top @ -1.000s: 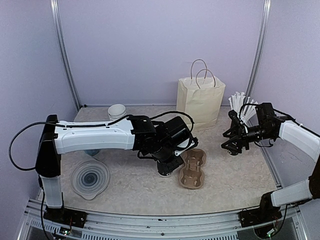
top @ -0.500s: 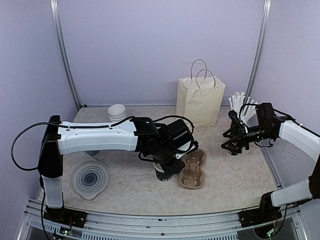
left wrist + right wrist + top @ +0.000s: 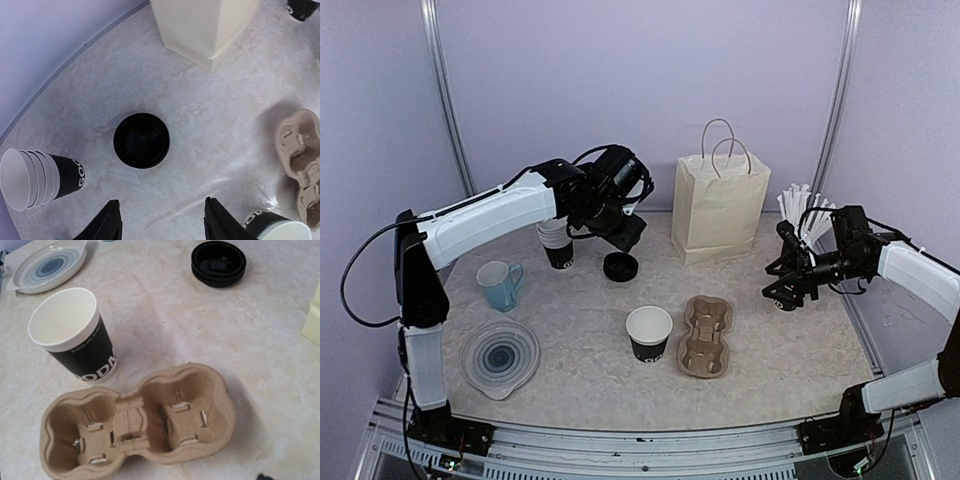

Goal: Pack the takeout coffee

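Left gripper: fingers part open, nothing between them, touching nothing. It hangs over the black lid, which lies flat on the table. In the left wrist view the lid sits at 12 o'clock of the gap between the fingers, apart from both tips.

Right gripper: jaws apart, holding nothing, held above the table at its 3 o'clock side and pointed in toward the middle. Its own fingers barely show in the right wrist view, so that read comes from the top view.

Takeout cup: black, white inside, white lettering, upright, no lid on. It stands on the table near centre, toward 6 o'clock, free of both grippers.

Carrier tray: brown pulp, two wells showing, just beside the cup at its 3 o'clock. The right wrist view shows a small gap between them. The cup is outside the tray. The lid is at 11 o'clock of the cup, well apart.

Rest, top view:
- nested cup stack at 9 o'clock of the lid
- blue mug at 9 o'clock of the table
- ringed plate at 7 o'clock
- paper bag upright, handles up, at 12–1 o'clock
- straw cup at 2 o'clock, behind the right gripper
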`<state>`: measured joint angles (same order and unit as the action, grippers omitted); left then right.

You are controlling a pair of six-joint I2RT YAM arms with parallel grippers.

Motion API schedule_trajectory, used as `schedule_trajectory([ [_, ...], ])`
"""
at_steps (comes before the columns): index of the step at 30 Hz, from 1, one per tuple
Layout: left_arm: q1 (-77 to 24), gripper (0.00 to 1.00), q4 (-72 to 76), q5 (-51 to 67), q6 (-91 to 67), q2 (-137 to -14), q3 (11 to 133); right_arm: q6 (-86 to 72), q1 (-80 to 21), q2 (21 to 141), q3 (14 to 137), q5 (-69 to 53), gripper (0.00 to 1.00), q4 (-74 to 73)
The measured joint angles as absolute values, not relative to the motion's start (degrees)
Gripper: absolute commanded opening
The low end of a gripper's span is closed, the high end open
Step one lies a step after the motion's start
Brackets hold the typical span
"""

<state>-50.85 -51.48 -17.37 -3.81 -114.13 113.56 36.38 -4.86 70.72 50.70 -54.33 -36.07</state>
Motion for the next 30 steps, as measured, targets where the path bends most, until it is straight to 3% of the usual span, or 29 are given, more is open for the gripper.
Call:
schedule_trajectory([
  [7, -44.4, 0.62, -50.7, -13.5, -1.1, -125.5, 119.0, 36.4, -4.9, 70.7, 50.5, -54.1, 0.81, -36.1],
  [11, -44.1, 0.54, -51.1, -11.2, -0.3, -132.4, 125.6, 36.4, -4.9, 70.7, 50.5, -54.0, 0.82, -36.1],
  [15, -42.8, 0.54, -51.2, -10.1, -1.0, -137.6, 129.4, 36.4, -4.9, 71.1, 50.5, -53.9, 0.82, -36.1],
  [30, -40.5, 0.38, -50.7, -8.2, -3.0, -142.4, 129.6, 36.4, -5.2, 72.3, 50.4, -53.5, 0.81, -36.1],
])
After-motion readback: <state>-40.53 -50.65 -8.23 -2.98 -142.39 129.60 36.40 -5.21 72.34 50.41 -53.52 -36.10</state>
